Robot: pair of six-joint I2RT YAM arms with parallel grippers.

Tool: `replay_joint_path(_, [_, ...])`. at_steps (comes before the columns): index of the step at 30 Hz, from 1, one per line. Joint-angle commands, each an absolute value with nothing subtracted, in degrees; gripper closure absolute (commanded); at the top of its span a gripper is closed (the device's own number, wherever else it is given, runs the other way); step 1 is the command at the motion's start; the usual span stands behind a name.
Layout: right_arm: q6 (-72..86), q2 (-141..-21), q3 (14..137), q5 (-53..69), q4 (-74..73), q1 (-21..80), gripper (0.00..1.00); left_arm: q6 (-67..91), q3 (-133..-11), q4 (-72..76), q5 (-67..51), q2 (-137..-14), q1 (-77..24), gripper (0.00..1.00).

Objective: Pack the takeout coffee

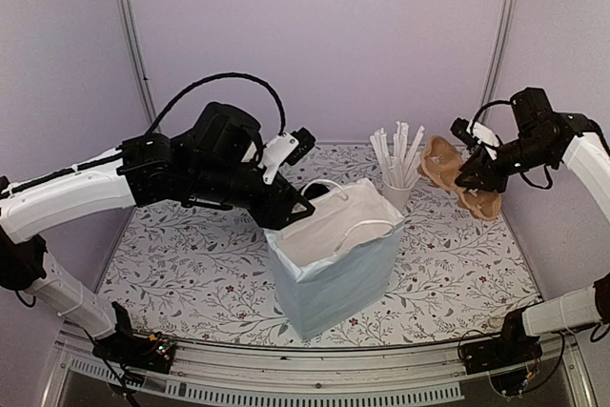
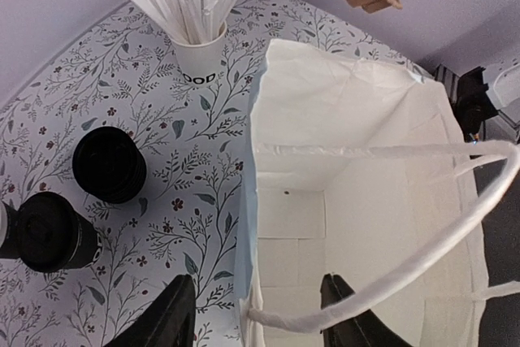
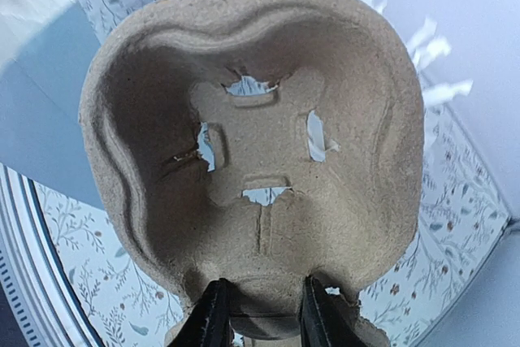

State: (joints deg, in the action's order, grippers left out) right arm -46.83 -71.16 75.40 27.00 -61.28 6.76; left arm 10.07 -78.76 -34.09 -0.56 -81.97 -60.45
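Two black round-topped cups stand on the floral table left of the bag in the left wrist view, one (image 2: pixel 110 164) nearer the straws and one (image 2: pixel 49 233) at the edge; I cannot tell which is the takeout coffee. One is hidden behind my left arm in the top view, the other partly in sight. The white paper bag (image 1: pixel 334 254) stands open mid-table. My left gripper (image 1: pixel 286 207) is open, its fingers (image 2: pixel 166 314) straddling the bag's left wall (image 2: pixel 248 201), with a handle strap (image 2: pixel 390 274) across the gap. My right gripper (image 1: pixel 474 173) is shut on a brown pulp cup carrier (image 3: pixel 252 119), held in the air at the right rear.
A white cup of paper-wrapped straws (image 1: pixel 396 183) stands behind the bag, next to the raised carrier (image 1: pixel 443 164). A whitish edge (image 2: pixel 3 229) shows beside the far-left black cup. Walls and metal posts enclose the floral table (image 1: pixel 191 274).
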Motion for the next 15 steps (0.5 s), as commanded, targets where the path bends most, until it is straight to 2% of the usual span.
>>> replay_joint_path(1, [-46.1, -68.6, 82.2, 42.3, -61.6, 7.1, 0.73, 11.2, -79.7, -35.3, -0.2, -79.4, -59.2, 0.44])
replay_joint_path(6, [-42.7, -68.4, 88.1, 57.4, -53.6, 7.6, 0.73, 13.3, -80.5, -37.1, -0.6, -79.1, -58.7, 0.42])
replay_joint_path(9, [-38.9, -69.5, 91.6, 63.1, -50.1, 11.1, 0.73, 14.6, -81.0, -38.5, -1.9, -79.5, -58.6, 0.41])
replay_joint_path(15, [-38.1, -74.2, 96.2, 60.4, -49.6, 24.1, 0.73, 14.8, -83.1, -39.3, -3.5, -82.7, -58.4, 0.44])
